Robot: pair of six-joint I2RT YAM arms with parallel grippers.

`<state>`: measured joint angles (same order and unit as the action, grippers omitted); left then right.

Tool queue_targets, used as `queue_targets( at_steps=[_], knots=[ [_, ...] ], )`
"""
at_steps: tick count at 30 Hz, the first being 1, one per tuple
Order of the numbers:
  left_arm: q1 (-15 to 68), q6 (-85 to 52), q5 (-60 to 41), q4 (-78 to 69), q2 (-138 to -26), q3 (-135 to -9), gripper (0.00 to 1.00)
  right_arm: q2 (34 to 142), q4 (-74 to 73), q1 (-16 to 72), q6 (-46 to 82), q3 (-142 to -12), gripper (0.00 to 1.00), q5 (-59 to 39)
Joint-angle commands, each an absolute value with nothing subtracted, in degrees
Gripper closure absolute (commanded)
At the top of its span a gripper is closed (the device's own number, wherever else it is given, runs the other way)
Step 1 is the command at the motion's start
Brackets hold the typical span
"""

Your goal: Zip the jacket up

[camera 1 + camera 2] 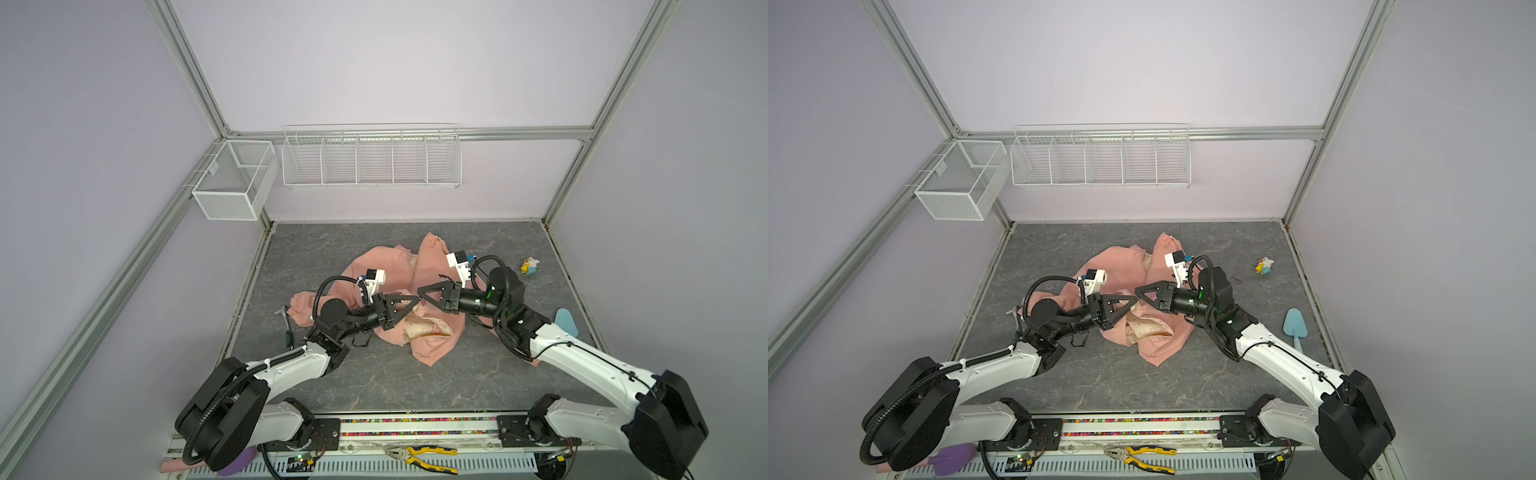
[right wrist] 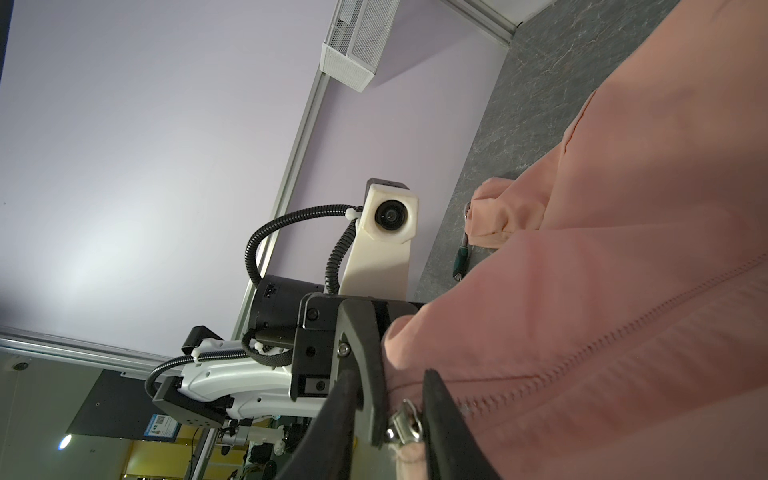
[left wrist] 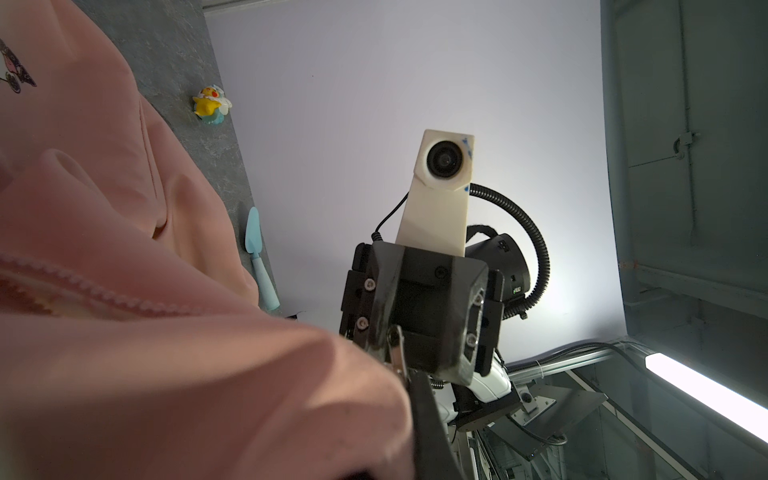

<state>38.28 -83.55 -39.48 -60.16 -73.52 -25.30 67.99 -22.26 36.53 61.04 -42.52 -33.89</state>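
On the grey marbled tabletop (image 1: 374, 386), about midway between the two arms, the jacket (image 1: 386, 274) lies crumpled in a salmon-pink heap, with a patch of cream patterned lining (image 1: 428, 328) turned up on its near side. Both grippers meet tip to tip above that lining in both top views. The left gripper (image 1: 415, 305) is closed tight on a fold of the jacket's front edge, and pink cloth drapes over it in the left wrist view, where a small cartoon patch (image 3: 14, 66) also shows. The right gripper (image 1: 419, 289) has its jaws part open, its black fingers (image 2: 440, 415) standing either side of the metal zipper pull (image 2: 405, 424). The pull sits in the gap, but whether it is actually pinched I cannot tell. A line of zipper teeth (image 2: 623, 328) runs away from the pull across the cloth. Well apart from the jacket, a small yellow toy figure (image 1: 530, 265) sits toward the back right, a light blue trowel (image 1: 1295, 326) lies by the right edge, and a green-handled tool (image 1: 287, 326) lies just beside the left sleeve.
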Motion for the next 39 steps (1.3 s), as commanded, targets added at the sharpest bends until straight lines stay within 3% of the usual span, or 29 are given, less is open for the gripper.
queue_targets(
  at_steps=[1,17,21,25,32,39],
  knots=[
    [38.4,-84.3,-40.0,-63.5,-73.8,-27.0,1.0,67.1,-22.4,36.8,60.9,-41.6,0.71,-33.6],
    [38.5,-84.5,-40.0,-64.4,-74.3,-27.1,1.0,67.4,-22.9,36.8,61.2,-41.3,0.86,-33.4],
    [38.5,-84.7,-39.9,-64.4,-74.2,-26.9,1.0,67.6,-22.5,36.8,61.2,-41.4,0.94,-33.3],
    [38.4,-84.6,-39.3,-63.7,-73.5,-26.2,0.71,67.7,-22.3,36.8,61.0,-41.6,0.94,-32.9],
    [38.7,-80.4,-38.6,-54.3,-69.7,-24.5,0.66,68.2,-22.1,37.5,60.6,-42.3,0.94,-32.0],
    [38.9,-69.6,-37.9,-31.8,-62.3,-27.5,0.64,70.0,-22.6,38.4,60.5,-43.4,0.94,-31.5]
  ],
)
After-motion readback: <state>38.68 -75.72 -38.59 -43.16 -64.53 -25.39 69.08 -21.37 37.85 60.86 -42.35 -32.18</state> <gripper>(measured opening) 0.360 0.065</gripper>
